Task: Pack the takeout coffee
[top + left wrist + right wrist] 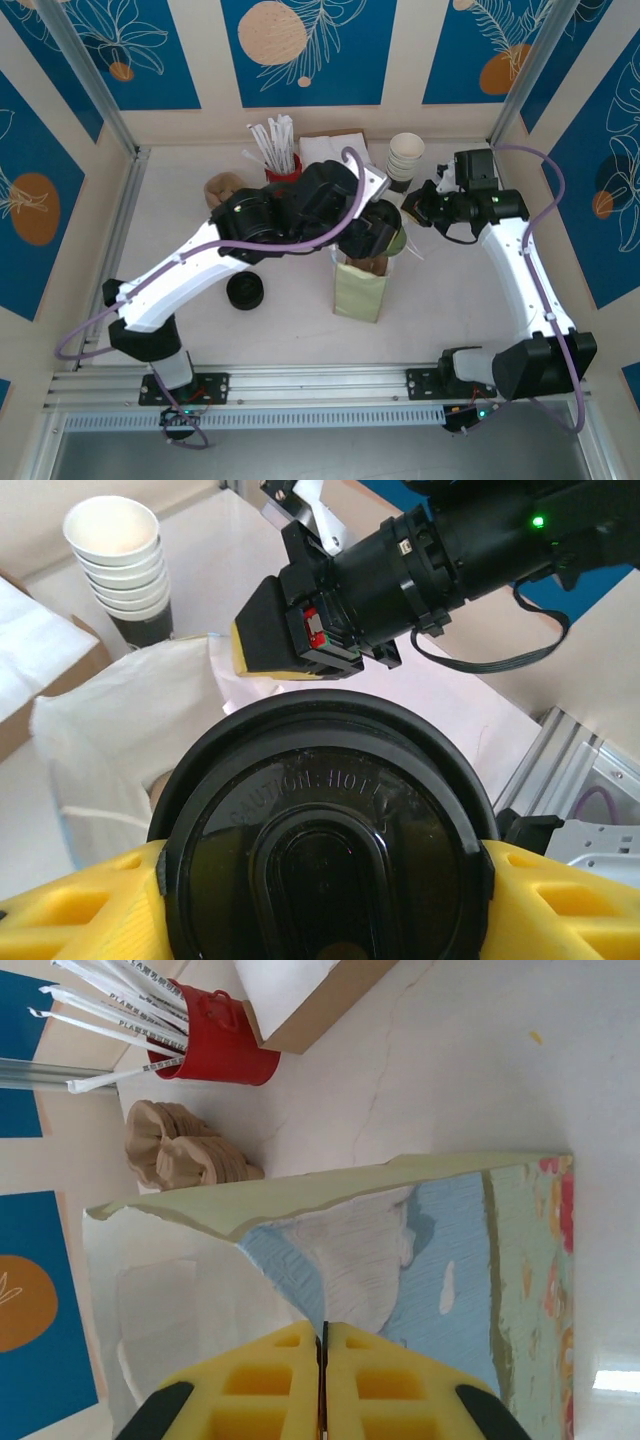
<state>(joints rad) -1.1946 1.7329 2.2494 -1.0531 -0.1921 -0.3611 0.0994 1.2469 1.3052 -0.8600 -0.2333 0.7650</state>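
Black-lidded, the takeout coffee [325, 830] was clamped between the left jaws, whose yellow pads [575, 900] pressed the lid rim from both sides. The cup hung just above the open mouth of the pale green paper bag [358, 292], which stood upright on the worktop [300, 340]. The right jaws were closed tight on the bag's top edge, at its right side. Behind the bag stood stacked cream cups [405, 157] and a red tin [283, 170] of straws. A loose black lid [245, 290] lay left of the bag.
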